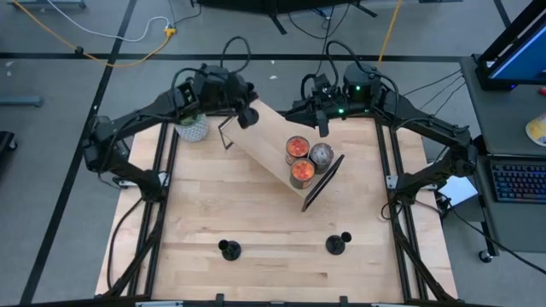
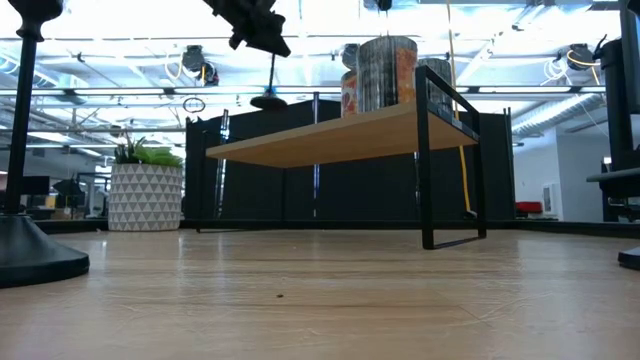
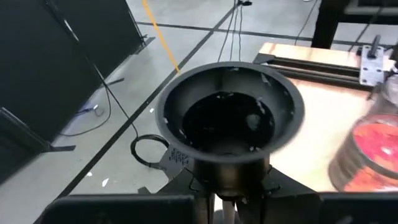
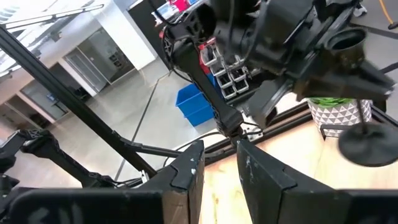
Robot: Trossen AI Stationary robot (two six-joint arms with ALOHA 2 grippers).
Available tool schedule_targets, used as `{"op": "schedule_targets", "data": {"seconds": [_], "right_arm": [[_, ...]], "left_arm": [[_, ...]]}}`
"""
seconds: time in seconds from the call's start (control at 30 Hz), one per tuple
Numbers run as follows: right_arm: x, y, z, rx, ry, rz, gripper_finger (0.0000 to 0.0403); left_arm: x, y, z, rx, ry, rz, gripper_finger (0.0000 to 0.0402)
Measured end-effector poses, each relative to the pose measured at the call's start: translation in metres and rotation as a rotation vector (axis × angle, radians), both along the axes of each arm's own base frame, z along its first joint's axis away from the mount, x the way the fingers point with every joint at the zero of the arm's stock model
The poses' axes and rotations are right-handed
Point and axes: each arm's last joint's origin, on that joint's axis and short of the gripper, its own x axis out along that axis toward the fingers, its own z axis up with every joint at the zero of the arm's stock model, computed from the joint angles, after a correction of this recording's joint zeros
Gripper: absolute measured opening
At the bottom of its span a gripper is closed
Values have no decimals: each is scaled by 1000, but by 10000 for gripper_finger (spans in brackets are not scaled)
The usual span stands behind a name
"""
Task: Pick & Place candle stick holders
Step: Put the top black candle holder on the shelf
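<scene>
1. Left gripper (image 1: 247, 115) hangs above the table's far side, clamped on the stem of one candle stick holder (image 2: 268, 100). The holder's round base floats clear of the board below it.
2. In the left wrist view, the held holder's top cup (image 3: 233, 115) opens towards the camera, dark inside with pale specks on its wall.
3. Just to the left of that gripper stands a white patterned planter (image 1: 193, 128) with a green plant in it, set on the table (image 1: 256, 213).
4. Directly beneath the gripper is the left end of a low wooden shelf (image 1: 264, 145) on black legs. It runs on a slant to the right and towards the near edge.
5. Farther right along the shelf, well away from the gripper, three cans (image 1: 301, 170) stand close together. Two have red-orange tops and one has a silvery top.
6. Right gripper (image 1: 322, 126) is level with the left one, on the far side of the cans, and its arm reaches in from the right rail. Its fingers (image 4: 186, 168) show only a narrow gap, with nothing between them.
7. Well towards the near edge, a second holder (image 1: 229, 250) stands upright on the table, nearly in line with the left gripper.
8. A third holder (image 1: 336, 245) stands upright to the right of the second, well apart from it and in line with the right gripper.
</scene>
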Motion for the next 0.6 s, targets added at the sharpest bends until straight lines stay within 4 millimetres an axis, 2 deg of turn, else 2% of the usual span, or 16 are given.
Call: {"op": "schedule_targets", "data": {"seconds": [0.3,0.6], "right_arm": [[0,0,0,-14,-1,-2,91],[-4,1,-7,-158,63,33,91]], "left_arm": [[-4,39,-9,-51,-54,-16,42],[8,58,-25,-93,-74,-72,42]]}}
